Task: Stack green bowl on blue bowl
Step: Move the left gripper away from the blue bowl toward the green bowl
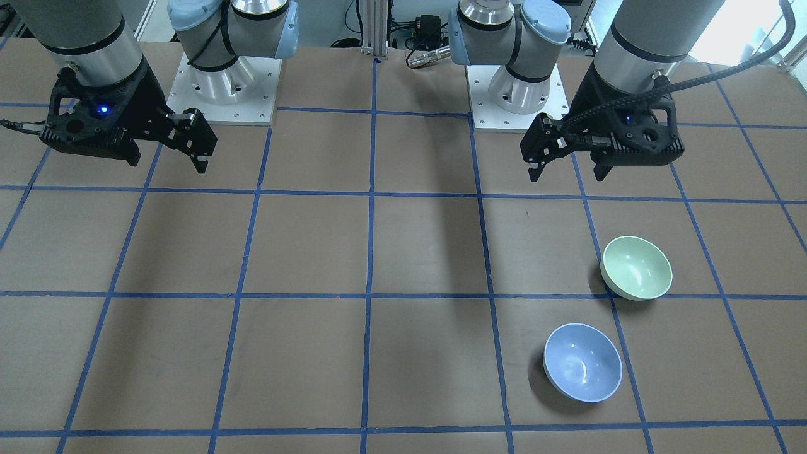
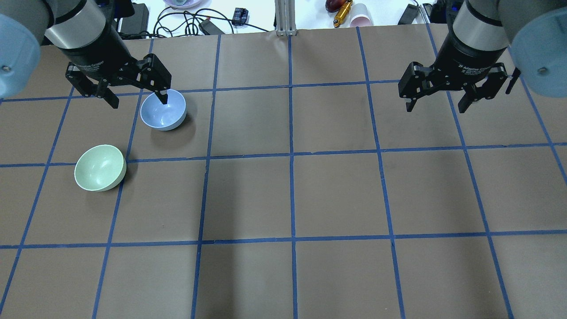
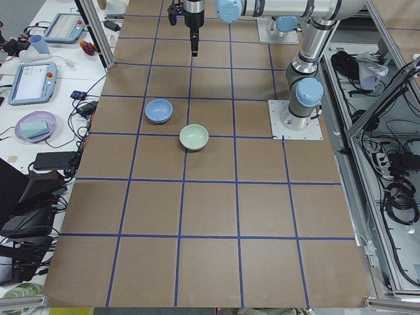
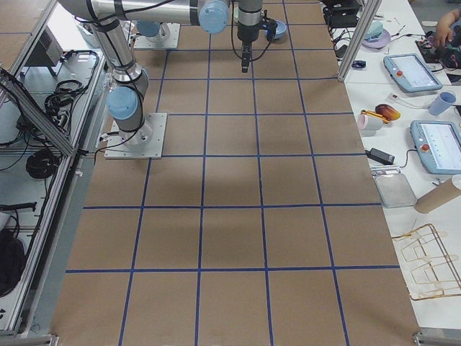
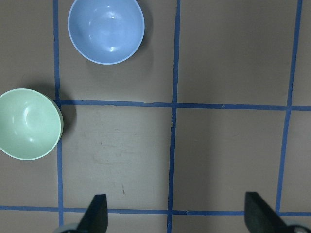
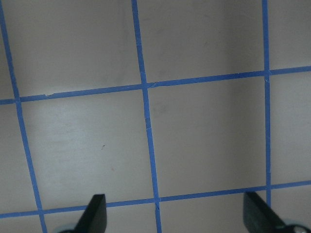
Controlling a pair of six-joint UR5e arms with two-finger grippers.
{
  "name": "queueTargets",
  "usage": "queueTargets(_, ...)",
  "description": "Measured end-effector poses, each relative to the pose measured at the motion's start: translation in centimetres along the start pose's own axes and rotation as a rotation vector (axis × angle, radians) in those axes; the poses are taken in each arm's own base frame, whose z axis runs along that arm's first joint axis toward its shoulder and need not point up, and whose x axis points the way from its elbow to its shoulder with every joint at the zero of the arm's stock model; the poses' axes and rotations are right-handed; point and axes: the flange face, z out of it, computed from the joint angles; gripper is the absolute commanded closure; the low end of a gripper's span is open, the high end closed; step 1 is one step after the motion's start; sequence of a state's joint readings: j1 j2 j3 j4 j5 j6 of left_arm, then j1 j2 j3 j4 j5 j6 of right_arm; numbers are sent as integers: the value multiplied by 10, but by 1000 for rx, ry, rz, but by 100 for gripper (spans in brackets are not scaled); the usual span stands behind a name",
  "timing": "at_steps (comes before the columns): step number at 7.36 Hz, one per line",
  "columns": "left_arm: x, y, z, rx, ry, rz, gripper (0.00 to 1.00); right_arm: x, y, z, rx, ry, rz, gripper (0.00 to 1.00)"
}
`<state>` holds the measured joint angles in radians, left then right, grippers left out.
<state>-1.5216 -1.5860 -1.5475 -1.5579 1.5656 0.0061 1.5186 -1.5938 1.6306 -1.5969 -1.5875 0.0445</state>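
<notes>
The green bowl [image 1: 637,267] stands upright on the brown table on my left side; it also shows in the overhead view [image 2: 99,167] and the left wrist view [image 5: 26,124]. The blue bowl [image 1: 582,362] stands upright one bowl-width away, further from my base [image 2: 163,109] [image 5: 106,30]. The two bowls are apart and both are empty. My left gripper [image 2: 139,103] is open and empty, held high above the table [image 1: 567,173], nearer my base than the bowls. My right gripper [image 2: 436,109] is open and empty, high over the other side [image 1: 167,162].
Blue tape lines [image 2: 291,155] divide the table into squares. The two arm bases [image 1: 224,82] [image 1: 520,88] stand at the robot's edge. Cables [image 2: 195,22], a pink cup [image 2: 359,20] and small items lie beyond the far edge.
</notes>
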Motion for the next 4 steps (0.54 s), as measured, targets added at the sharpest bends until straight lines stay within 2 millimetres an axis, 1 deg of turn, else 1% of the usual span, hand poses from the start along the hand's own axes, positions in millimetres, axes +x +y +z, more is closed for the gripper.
queueTargets(4,0,2,0,-5,-1,-7,0,0,0,0,0,0,0,0)
